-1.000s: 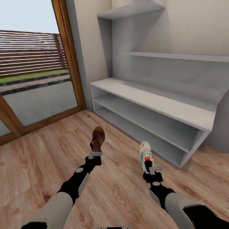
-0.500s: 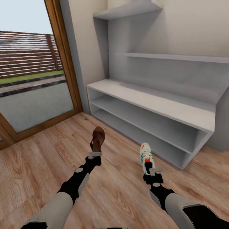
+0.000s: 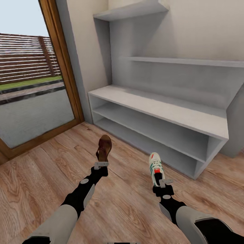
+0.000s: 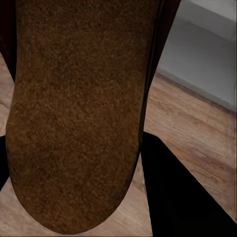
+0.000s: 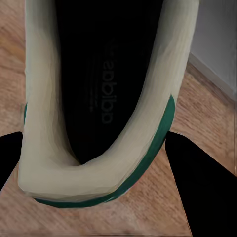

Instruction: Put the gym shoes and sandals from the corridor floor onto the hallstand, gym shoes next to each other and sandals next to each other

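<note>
Holding one sandal (image 3: 104,147) in left pincer (image 3: 101,165), clamped at the heel end, toe pointing up and away, clear of the corridor floor (image 3: 40,176). Right pincer (image 3: 161,183) gripping one gym shoe (image 3: 155,166) by the heel, toe aimed toward the hallstand (image 3: 189,117). Both shoes well short of the rack, shelves bare. Left wrist view: brown sole (image 4: 74,113) up close, probably pinched between dark fingers (image 4: 182,197), contact hidden. Right wrist view: shoe opening (image 5: 106,84), green trim.
</note>
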Controlling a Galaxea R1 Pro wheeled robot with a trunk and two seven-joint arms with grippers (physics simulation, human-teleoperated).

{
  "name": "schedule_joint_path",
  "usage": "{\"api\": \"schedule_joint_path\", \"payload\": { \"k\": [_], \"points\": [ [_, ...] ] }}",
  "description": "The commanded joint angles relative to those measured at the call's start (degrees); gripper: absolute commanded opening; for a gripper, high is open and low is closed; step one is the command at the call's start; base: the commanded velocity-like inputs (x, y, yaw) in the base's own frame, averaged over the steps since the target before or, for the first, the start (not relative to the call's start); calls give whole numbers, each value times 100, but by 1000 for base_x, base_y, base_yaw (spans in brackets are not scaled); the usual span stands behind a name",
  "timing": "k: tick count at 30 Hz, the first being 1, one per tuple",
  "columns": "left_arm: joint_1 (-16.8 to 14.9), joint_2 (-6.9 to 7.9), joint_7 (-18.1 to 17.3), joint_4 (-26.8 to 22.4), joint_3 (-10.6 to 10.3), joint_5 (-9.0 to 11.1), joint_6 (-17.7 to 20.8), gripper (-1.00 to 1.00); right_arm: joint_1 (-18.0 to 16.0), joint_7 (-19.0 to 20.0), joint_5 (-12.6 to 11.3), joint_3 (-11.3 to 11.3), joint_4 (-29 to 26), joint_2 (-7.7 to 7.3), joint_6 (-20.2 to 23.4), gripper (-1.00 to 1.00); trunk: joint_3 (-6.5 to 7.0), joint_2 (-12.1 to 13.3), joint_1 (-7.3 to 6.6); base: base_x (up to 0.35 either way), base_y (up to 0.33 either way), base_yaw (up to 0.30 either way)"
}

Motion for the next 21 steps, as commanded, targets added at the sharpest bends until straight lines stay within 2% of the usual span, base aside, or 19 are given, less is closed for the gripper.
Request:
{"api": "schedule_joint_path", "payload": {
  "k": [1,21],
  "points": [
    [-2,-1,-28,1,14,-20,-15,-100,-5,-46,55,19,10,3,5,-100,-1,-2,-1,3,9,-291],
    [-2,-1,-10,33,14,-29,-30,-100,-1,-46,50,13,255,3,-13,-100,89,-2,-1,0,1,-299]
  ]
}}
